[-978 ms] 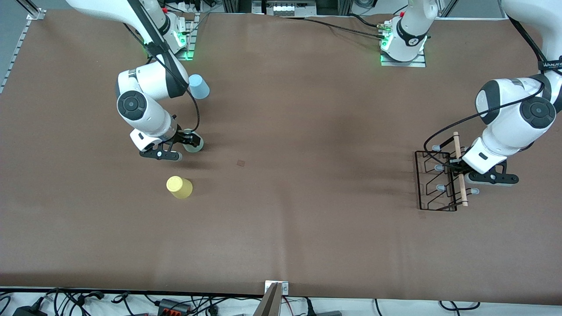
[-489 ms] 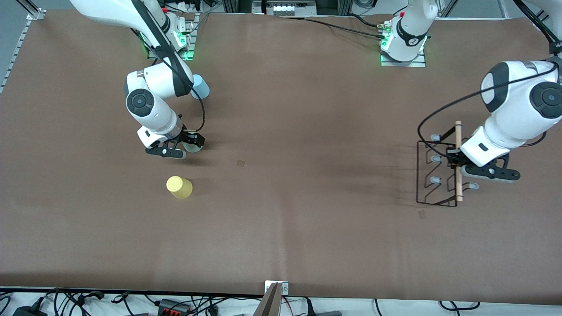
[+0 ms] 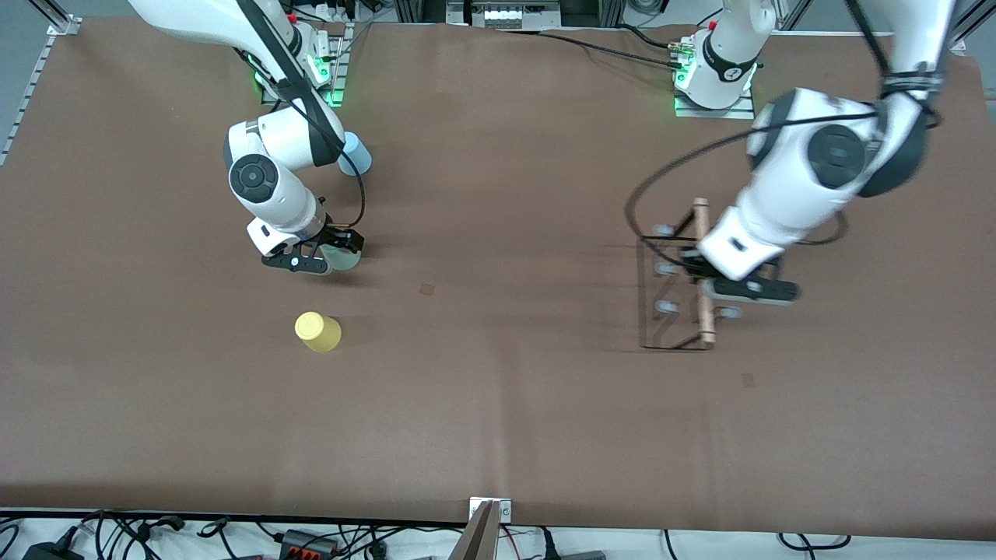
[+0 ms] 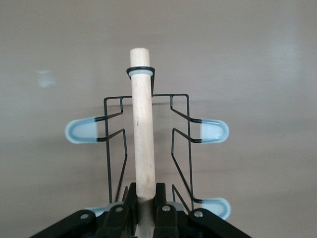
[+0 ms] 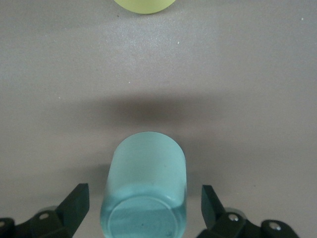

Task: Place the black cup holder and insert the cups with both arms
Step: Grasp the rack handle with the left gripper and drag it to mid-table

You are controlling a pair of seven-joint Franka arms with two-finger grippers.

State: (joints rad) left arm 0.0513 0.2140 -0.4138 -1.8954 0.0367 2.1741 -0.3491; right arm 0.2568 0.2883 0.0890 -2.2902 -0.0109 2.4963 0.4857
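Observation:
My left gripper is shut on the pale wooden rod of the black cup holder and holds it well above the table, toward the left arm's end. In the left wrist view the fingers clamp the rod, with grey-tipped pegs on both sides. My right gripper is open around the mint-green cup. In the right wrist view the cup stands between the fingers with gaps on both sides. The yellow cup lies nearer the front camera. The light blue cup is partly hidden by the right arm.
The yellow cup's edge shows in the right wrist view. A small dark mark is on the brown table cover between the two arms. The arm bases stand along the table's farthest edge.
My left arm has lifted the cup holder and carried it toward the middle of the table. My right gripper has shifted slightly around the mint-green cup and stays open.

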